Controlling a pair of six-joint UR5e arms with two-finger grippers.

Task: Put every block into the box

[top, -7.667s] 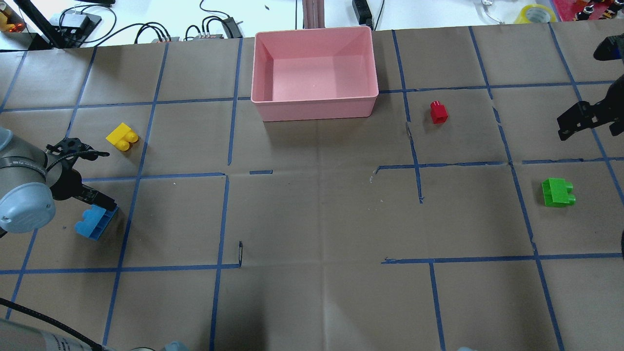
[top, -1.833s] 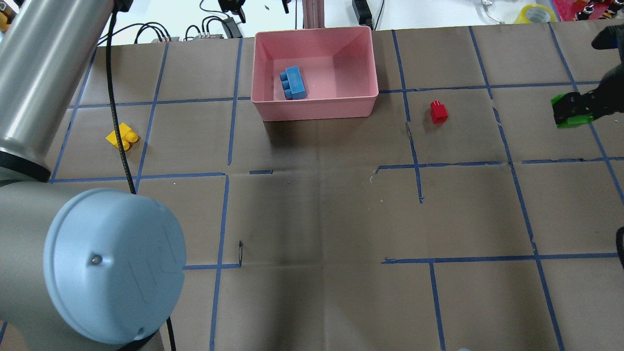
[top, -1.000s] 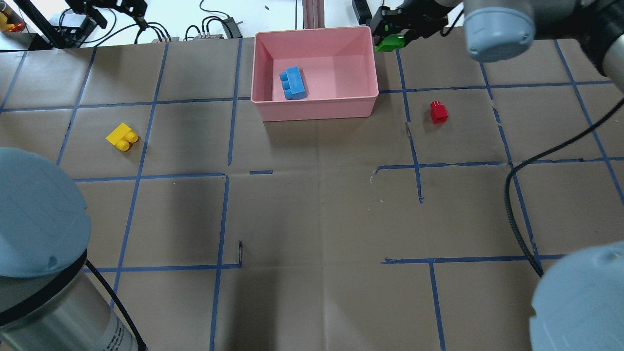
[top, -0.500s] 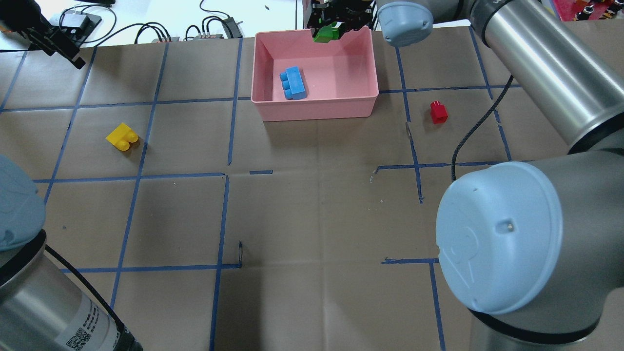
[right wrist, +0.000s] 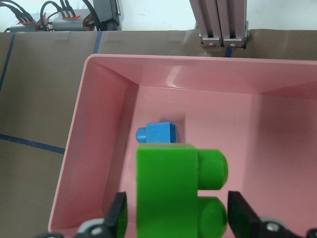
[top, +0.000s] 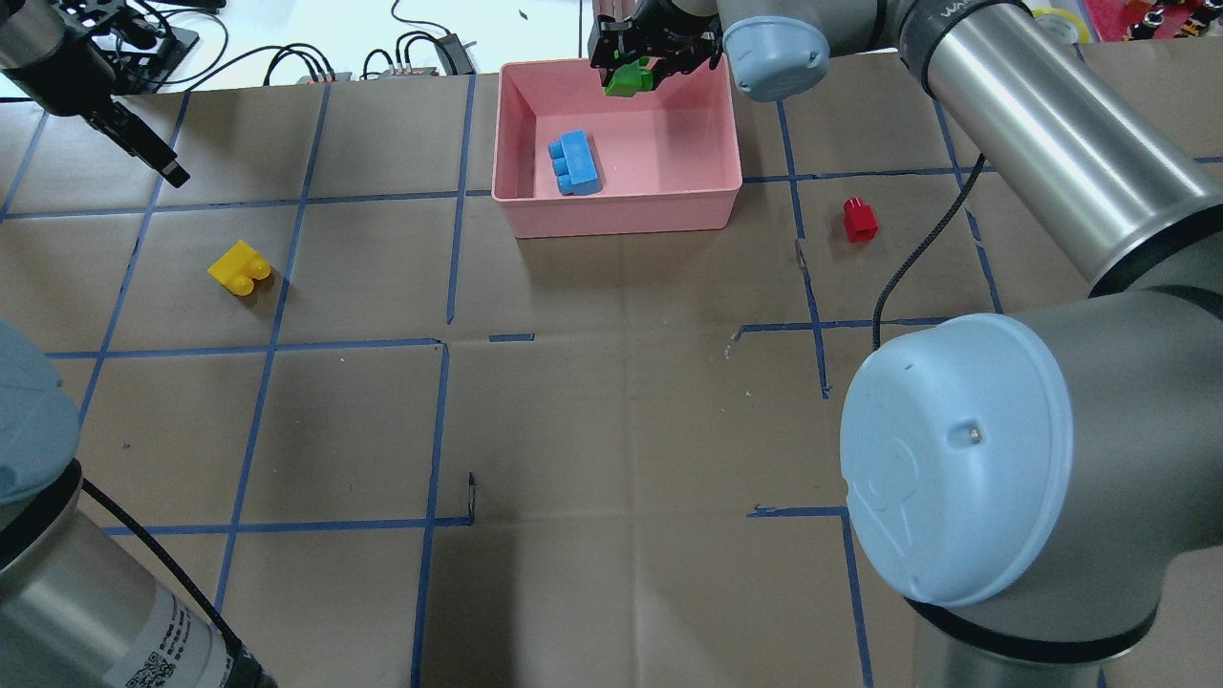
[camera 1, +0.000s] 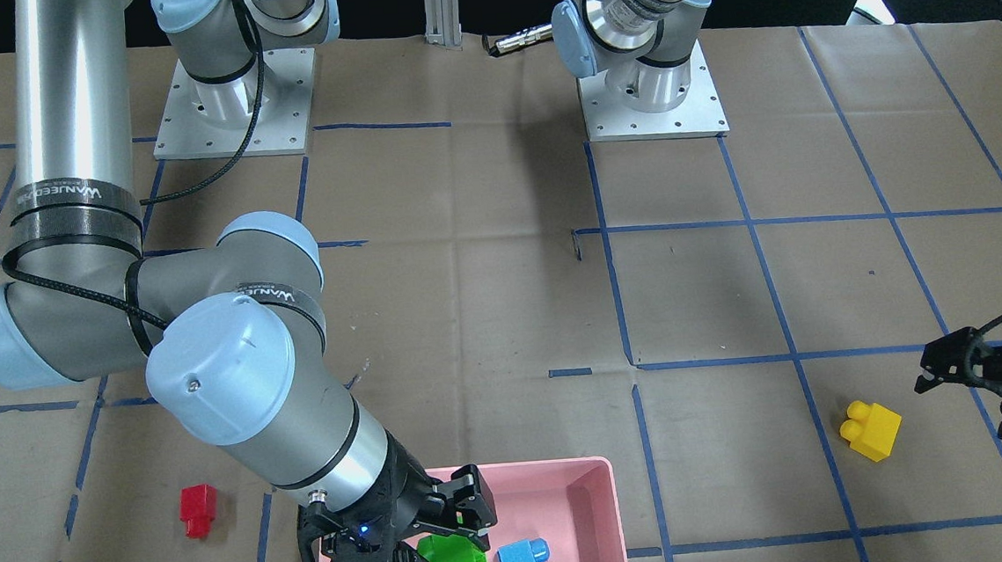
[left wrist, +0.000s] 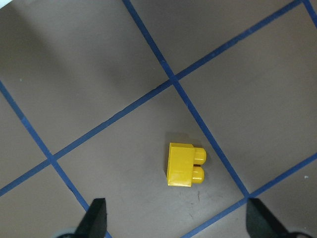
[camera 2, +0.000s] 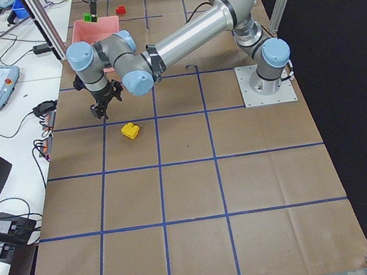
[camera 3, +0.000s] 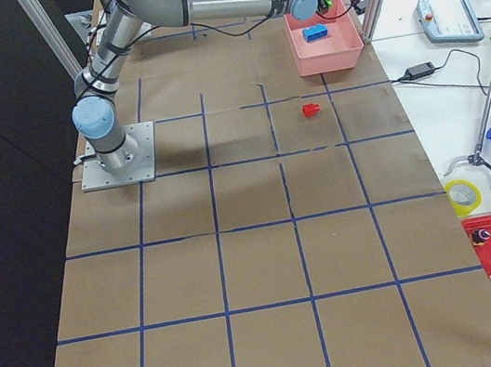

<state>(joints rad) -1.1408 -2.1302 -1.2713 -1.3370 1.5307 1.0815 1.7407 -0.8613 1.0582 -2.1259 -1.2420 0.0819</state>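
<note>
My right gripper [top: 650, 55] is opening to let go of the green block [top: 628, 78] over the far edge of the pink box [top: 616, 208]. In the right wrist view the green block [right wrist: 181, 193] sits between the fingers, above the box floor. The blue block [top: 574, 164] lies inside the box. The red block [top: 859, 220] lies on the table right of the box. The yellow block [top: 239, 268] lies at the left. My left gripper [top: 143, 145] is open and empty above the table just beyond it; the left wrist view shows the yellow block [left wrist: 185, 166] below.
An aluminium post [top: 611, 19] stands just behind the box. Cables and power units [top: 411, 53] lie beyond the table's far edge. My right arm's elbow [top: 955, 459] fills the near right; my left arm [top: 38, 535] fills the near left corner.
The blue block went from my left gripper into the box. My right gripper picked up the green block and carried it left to over the box. My left gripper moved towards the yellow block.
</note>
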